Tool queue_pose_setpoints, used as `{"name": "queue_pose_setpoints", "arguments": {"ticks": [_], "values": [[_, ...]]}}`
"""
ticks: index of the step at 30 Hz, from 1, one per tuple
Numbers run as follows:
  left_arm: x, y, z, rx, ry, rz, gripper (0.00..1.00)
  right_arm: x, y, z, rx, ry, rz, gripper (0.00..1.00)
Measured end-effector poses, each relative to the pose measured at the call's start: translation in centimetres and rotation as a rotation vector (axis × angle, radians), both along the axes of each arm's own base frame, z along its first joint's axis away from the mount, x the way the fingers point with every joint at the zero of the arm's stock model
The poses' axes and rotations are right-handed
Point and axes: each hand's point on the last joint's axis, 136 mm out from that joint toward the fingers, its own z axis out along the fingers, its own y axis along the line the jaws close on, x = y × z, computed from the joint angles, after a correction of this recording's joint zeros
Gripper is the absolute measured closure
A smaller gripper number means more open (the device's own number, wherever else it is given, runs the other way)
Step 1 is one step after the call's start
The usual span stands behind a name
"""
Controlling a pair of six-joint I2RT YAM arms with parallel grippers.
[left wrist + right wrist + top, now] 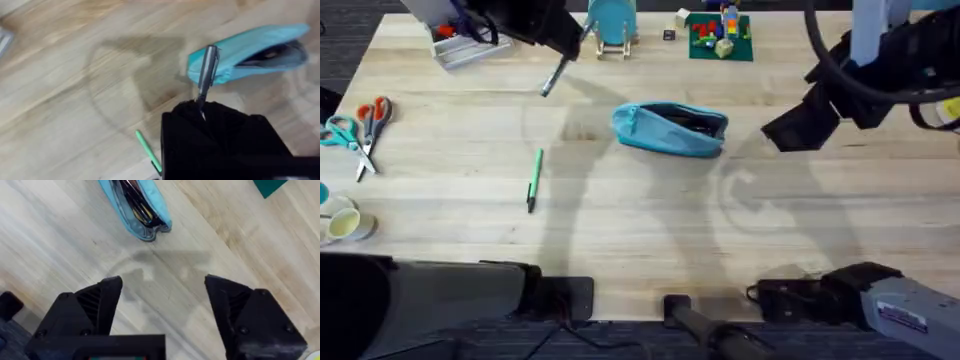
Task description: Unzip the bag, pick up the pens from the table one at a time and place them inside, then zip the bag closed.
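Silver pen (207, 67) pinched around its middle in left gripper (201, 107), tip hanging short of the unzipped bag (670, 128). Thin grip, could swing or drop outside. Right gripper (162, 297) spread open, bag beyond its fingertips. Green pen (534, 179) on table (620, 220).

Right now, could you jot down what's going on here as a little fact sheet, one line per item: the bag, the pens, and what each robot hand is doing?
bag: light blue soft fabric pouch, unzipped, lying on the light wooden table
silver pen: slim silver-grey metallic pen, held above the table by the left gripper
green pen: slim bright green pen, lying on the table, nearer the arm bases than the pouch
left gripper: shut on the silver pen
right gripper: open, empty, above bare table near the pouch
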Motion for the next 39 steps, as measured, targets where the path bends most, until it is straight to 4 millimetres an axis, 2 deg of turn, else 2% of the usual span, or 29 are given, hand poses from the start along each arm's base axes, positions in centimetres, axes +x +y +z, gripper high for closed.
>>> {"name": "queue_pose_setpoints", "arguments": {"ticks": [6,13,24,29,39], "values": [[-1.5,-3.2,1.0,-0.118,-0.033,-0.248,0.959,0.0,0.0,0.0,0.000,0.000,0.000,0.003],[-2.8,-6.8,3.3,-0.280,-0.145,-0.517,0.960,0.0,0.0,0.0,0.000,0.000,0.000,0.003],[-5.1,-12.1,4.5,-0.313,-0.265,-0.819,0.959,0.0,0.0,0.0,0.000,0.000,0.000,0.003],[-4.8,-13.4,5.0,-0.296,-0.336,-0.885,0.959,0.0,0.0,0.0,0.000,0.000,0.000,0.004],[-5.4,-14.5,5.0,-0.242,-0.431,-1.037,0.959,0.0,0.0,0.0,0.000,0.000,0.000,0.003]]}}
